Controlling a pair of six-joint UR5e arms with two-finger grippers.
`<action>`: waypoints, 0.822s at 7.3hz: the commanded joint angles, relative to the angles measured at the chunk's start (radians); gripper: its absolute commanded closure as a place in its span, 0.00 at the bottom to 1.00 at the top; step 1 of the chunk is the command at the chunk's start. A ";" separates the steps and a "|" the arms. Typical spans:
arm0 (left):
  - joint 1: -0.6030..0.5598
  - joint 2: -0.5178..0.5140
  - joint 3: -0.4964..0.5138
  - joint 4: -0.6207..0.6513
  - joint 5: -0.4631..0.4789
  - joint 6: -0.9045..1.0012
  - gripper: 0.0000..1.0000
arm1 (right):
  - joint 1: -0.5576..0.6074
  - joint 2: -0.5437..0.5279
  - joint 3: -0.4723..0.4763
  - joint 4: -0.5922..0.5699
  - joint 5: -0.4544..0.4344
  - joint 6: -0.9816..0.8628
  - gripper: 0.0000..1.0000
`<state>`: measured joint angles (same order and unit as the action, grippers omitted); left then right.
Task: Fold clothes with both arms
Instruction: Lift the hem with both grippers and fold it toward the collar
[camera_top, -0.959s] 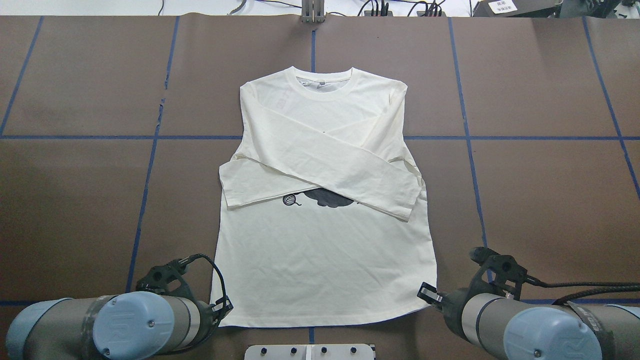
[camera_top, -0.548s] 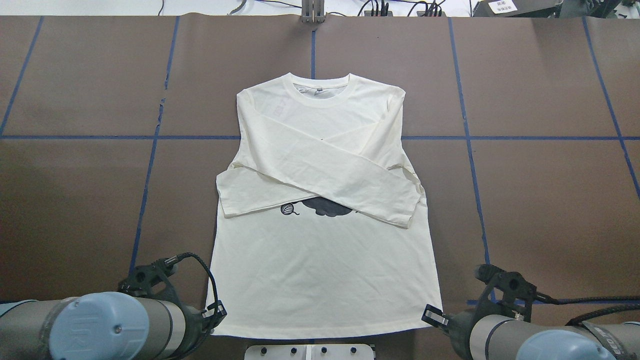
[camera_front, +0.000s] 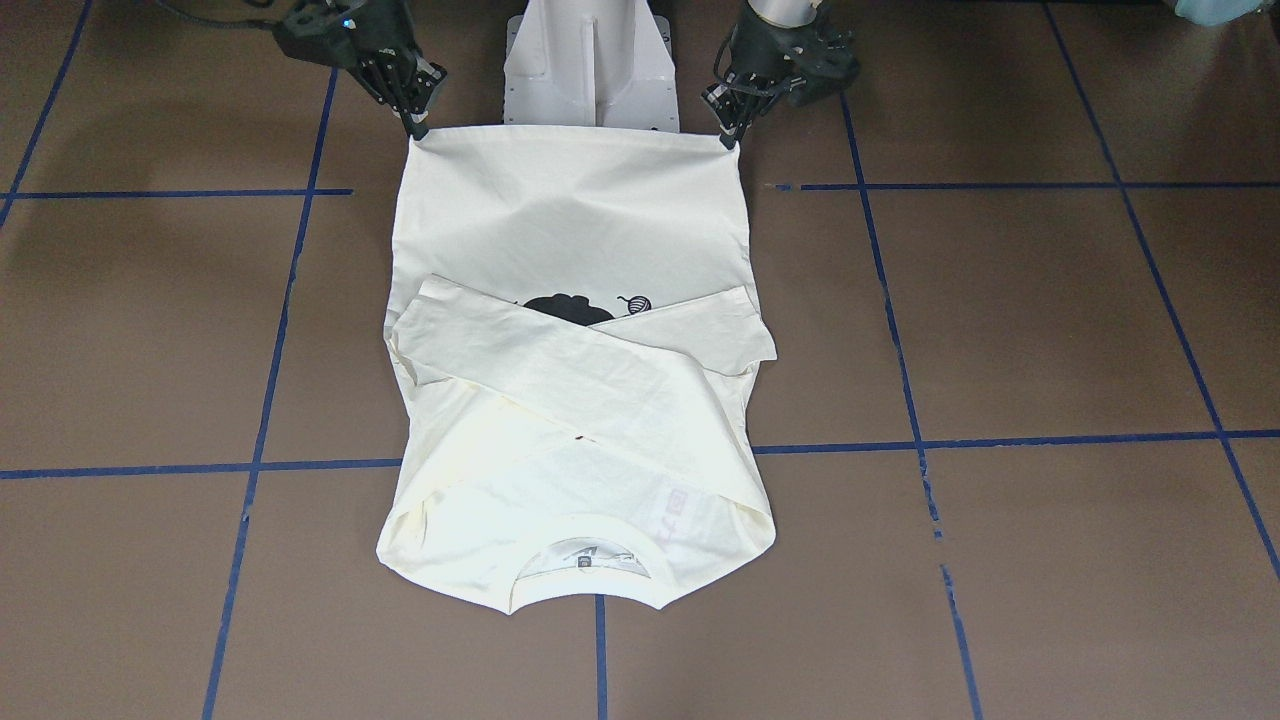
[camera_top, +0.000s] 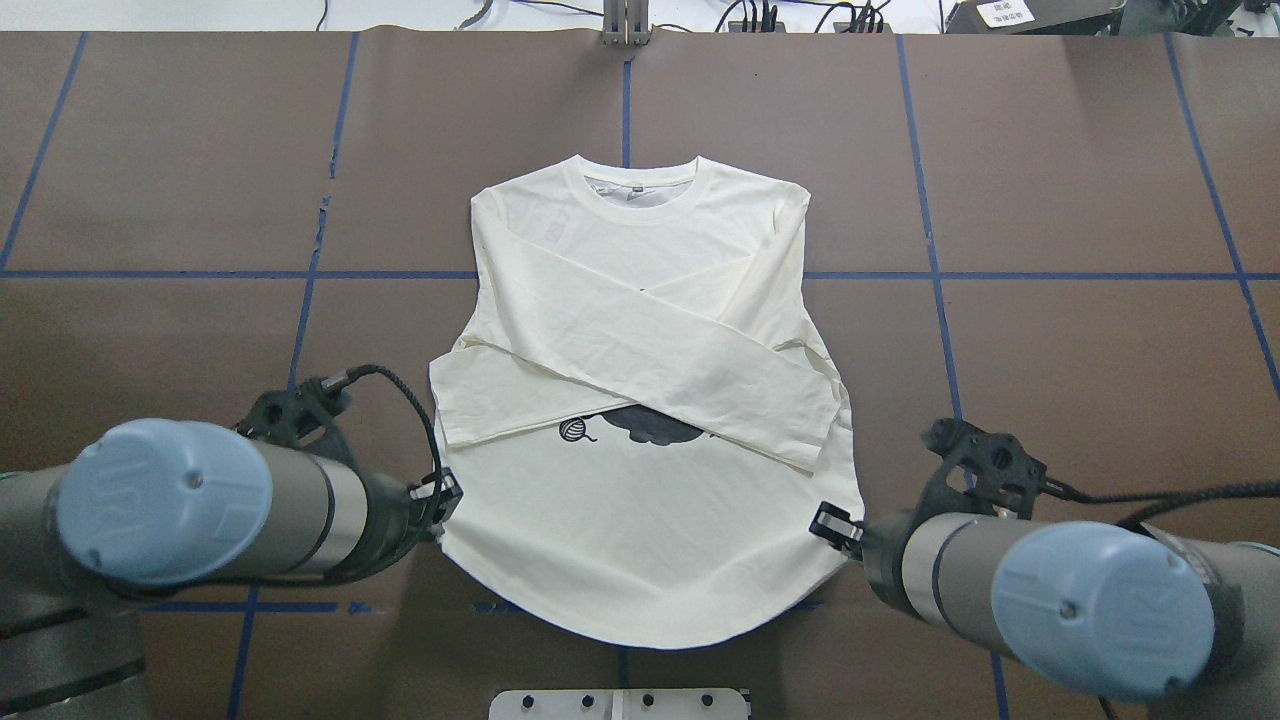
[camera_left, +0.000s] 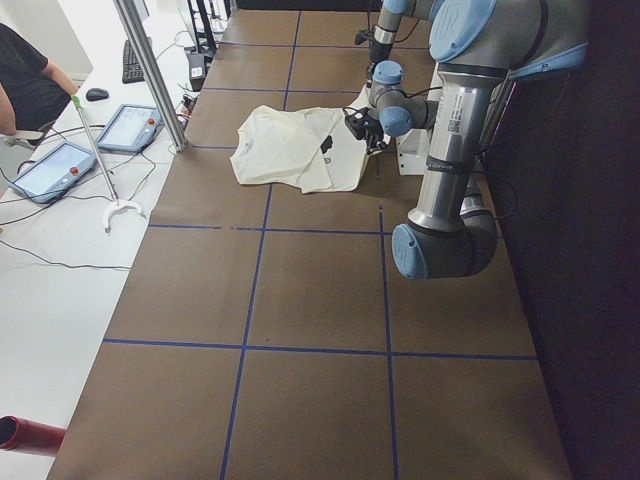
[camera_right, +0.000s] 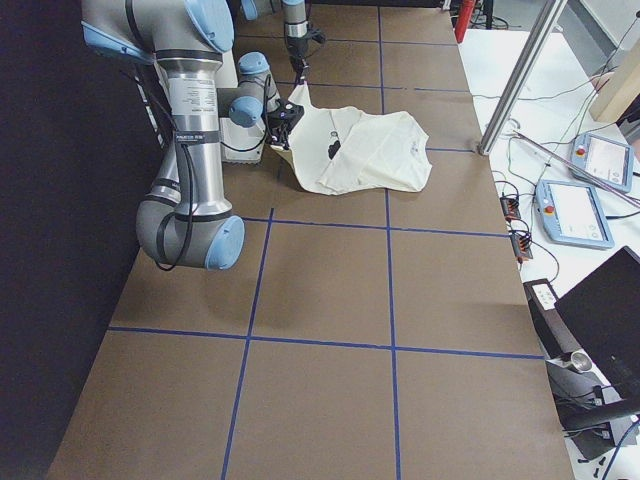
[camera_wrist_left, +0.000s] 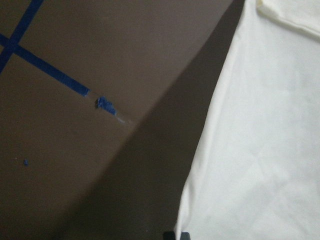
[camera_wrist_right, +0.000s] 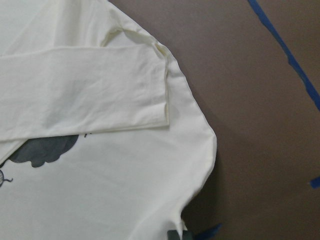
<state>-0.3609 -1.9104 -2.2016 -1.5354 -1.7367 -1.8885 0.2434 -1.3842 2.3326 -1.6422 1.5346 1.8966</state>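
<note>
Left gripper (camera_top: 443, 497) and right gripper (camera_top: 832, 524) each clamp 1 hem corner of the shirt (camera_top: 640, 300), holding the hem above the table (camera_top: 1050, 380).

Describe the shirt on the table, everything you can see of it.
The shirt is cream, soft-looking knit, long-sleeved, with a round collar. It lies front up on the brown table, collar away from the robot. Both sleeves are folded across the chest and cross, hiding most of a black print; a small yarn ball shows. The left gripper and right gripper each pinch a hem corner, and that end looks raised.
</note>
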 joint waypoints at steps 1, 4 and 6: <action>-0.155 -0.122 0.208 -0.099 -0.003 0.162 1.00 | 0.207 0.149 -0.196 0.004 0.128 -0.171 1.00; -0.277 -0.186 0.533 -0.380 0.000 0.241 1.00 | 0.367 0.318 -0.474 0.007 0.134 -0.339 1.00; -0.296 -0.232 0.691 -0.498 0.035 0.253 1.00 | 0.434 0.323 -0.586 0.091 0.142 -0.378 1.00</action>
<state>-0.6427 -2.1156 -1.6157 -1.9437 -1.7239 -1.6499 0.6348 -1.0714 1.8312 -1.6120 1.6737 1.5489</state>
